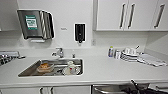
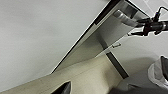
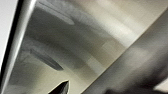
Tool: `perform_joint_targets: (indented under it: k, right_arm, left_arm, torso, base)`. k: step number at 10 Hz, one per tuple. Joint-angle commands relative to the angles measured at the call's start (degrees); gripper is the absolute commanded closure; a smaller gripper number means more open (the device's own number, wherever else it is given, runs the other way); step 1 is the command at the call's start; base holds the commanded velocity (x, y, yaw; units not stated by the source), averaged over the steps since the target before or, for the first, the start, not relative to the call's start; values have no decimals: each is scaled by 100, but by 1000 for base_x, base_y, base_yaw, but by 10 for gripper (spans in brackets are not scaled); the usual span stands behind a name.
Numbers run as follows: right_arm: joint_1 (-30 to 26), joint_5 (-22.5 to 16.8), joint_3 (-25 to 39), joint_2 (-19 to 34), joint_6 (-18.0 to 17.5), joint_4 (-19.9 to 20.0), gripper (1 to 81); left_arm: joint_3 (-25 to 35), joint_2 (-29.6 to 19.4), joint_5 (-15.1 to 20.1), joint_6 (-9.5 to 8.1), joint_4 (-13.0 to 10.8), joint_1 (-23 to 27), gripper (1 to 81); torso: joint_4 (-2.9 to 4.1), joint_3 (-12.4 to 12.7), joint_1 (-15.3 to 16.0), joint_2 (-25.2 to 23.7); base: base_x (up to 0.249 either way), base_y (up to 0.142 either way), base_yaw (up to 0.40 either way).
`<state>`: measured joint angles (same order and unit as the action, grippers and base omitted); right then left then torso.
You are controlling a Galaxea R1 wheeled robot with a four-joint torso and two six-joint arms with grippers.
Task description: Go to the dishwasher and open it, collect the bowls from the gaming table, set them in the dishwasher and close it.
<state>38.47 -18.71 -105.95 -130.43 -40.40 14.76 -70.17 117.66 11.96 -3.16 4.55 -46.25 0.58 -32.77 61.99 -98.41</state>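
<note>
The robot faces a white kitchen counter [image 1: 105, 72] with the dishwasher [image 1: 112, 89] set under it at the near right, its brushed steel front and bar handle just visible below the counter edge. The right gripper [image 1: 135, 85] reaches in at that near right spot, dark against the steel, close to the handle; whether it touches the bar or how far its fingers are spread cannot be told. From the right wrist the steel front [image 3: 82, 45] is seen very close, with a pale edge running along one side. The left wrist looks along white cabinet fronts toward the steel front [image 2: 112, 32] and its bar handle [image 2: 123, 17], where the dark right gripper [image 2: 150, 25] sits at the end of the bar; a bin with a pale liner [image 2: 158, 72] stands on the floor near it. The state of the left gripper cannot be told. On the counter a steel sink [image 1: 51, 67] lies to the left, holding an orange dish [image 1: 45, 67] and white crockery [image 1: 71, 69], with a tap [image 1: 59, 52] behind it. To the far right stand a stack of white plates [image 1: 130, 56], a small bottle [image 1: 110, 51] and a folded cloth [image 1: 151, 60]. On the wall hang a paper towel dispenser [image 1: 35, 23] and a dark soap dispenser [image 1: 80, 32], with white upper cabinets [image 1: 130, 15] to the right.
</note>
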Motion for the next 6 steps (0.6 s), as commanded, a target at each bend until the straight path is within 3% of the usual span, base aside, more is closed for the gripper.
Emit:
perform_joint_targets:
  k: [1, 6]
  right_arm:
    - [192, -1513, 155, 382, 489, 9, 10]
    - [227, -1504, 242, 374, 524, 9, 10]
  left_arm:
    - [126, -137, 114, 26, 11, 656, 10]
    - [126, -102, 122, 26, 11, 648, 10]
  torso:
    - [0, 0, 0, 0]
    - [0, 2, -2, 0]
  base:
    - [0, 0, 0]
    - [-13, 0, 0]
